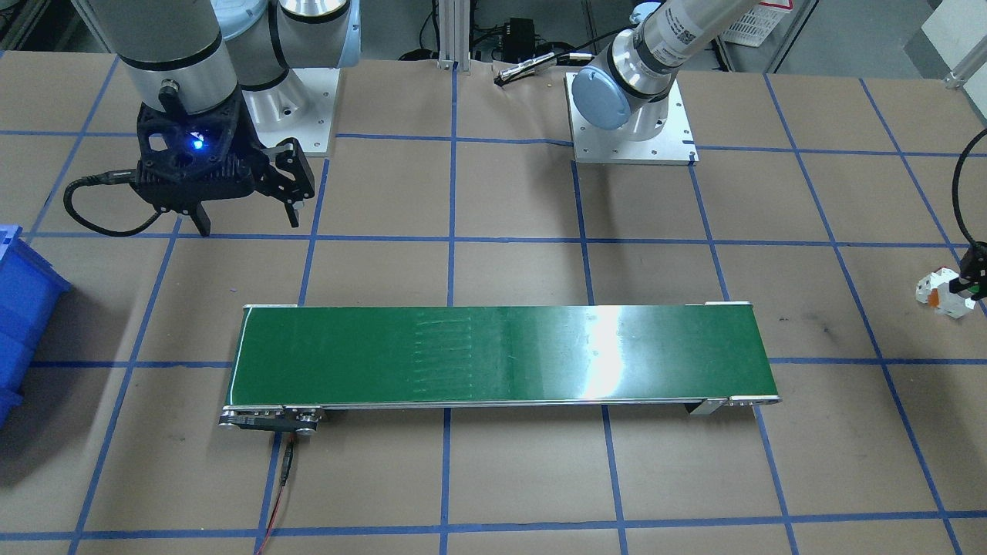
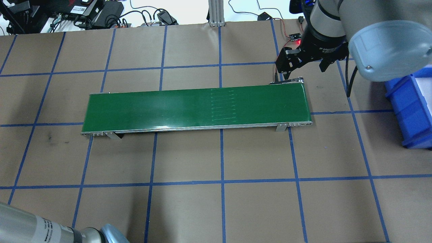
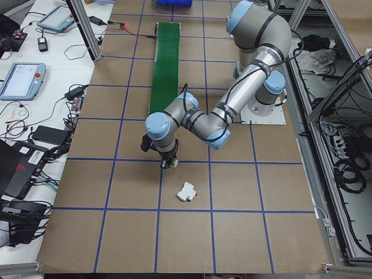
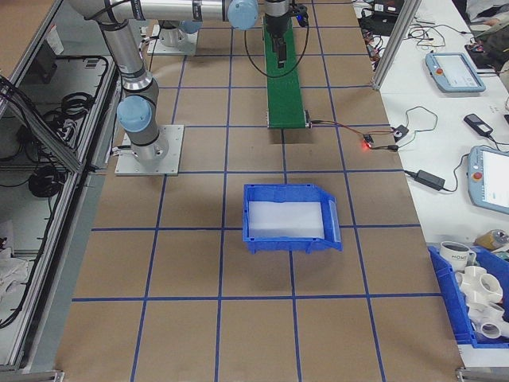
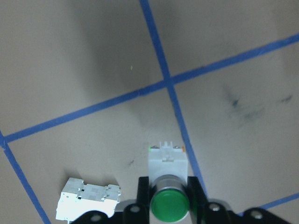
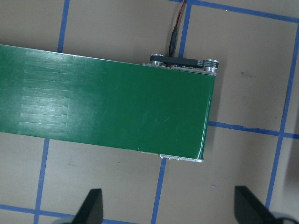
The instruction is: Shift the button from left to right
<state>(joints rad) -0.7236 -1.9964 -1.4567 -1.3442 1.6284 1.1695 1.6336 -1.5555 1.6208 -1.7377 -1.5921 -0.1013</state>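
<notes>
My left hand [image 5: 169, 205], clamped on the green-capped button [image 5: 169, 196] well clear of the table [image 5: 93, 70], hangs well off the belt's [image 2: 195, 106] near end, the belt's length running away toward my right hand [image 6: 168, 210], spread wide at the far end.

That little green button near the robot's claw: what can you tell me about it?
The button has a round, glossy bright-green cap with a metallic ring under it, on a squarish white plastic body. In the left wrist view it sits between the left gripper's black fingers, which close on it at the ring. It is over brown table paper by a blue tape line, far from the green belt. A white block lies beside it, apart. The button is lifted off the table.
</notes>
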